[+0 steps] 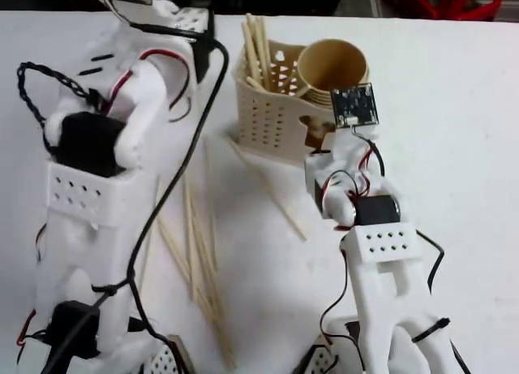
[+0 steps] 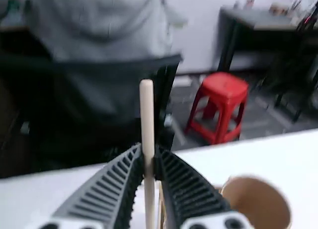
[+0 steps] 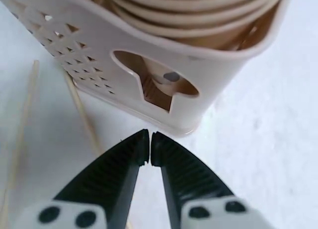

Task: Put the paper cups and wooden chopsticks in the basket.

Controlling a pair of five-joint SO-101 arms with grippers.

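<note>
- The left claw (image 2: 148, 157) is closed on a single pale round wooden chopstick (image 2: 146, 105), pinched between its two black ribbed fingers (image 2: 117, 182). The stick stands upright, rising well above the fingertips.
- In the left wrist view a tan paper cup (image 2: 258, 201) shows just beside that claw, with its mouth open towards the camera. A red plastic stool (image 2: 218, 105) stands on the floor beyond the surface's edge.
- The right claw (image 3: 150, 147) is closed and holds nothing, its black tips all but touching. It hovers low over the white surface (image 1: 454, 147), just in front of the handle opening of the cream perforated plastic basket (image 3: 238, 65).
- The basket stands upright at the far middle of the surface, between the two white arms.
- A stack of tan paper cups (image 1: 332, 66) sits inside its right part. Several wooden chopsticks (image 1: 255, 45) lean upright in its left part, poking above the rim.
- Loose wooden chopsticks (image 1: 195, 252) lie scattered on the surface between the arms, near the left arm's base.
- One more stick (image 1: 272, 191) lies slantwise, running from the basket's near wall towards the right arm.
</note>
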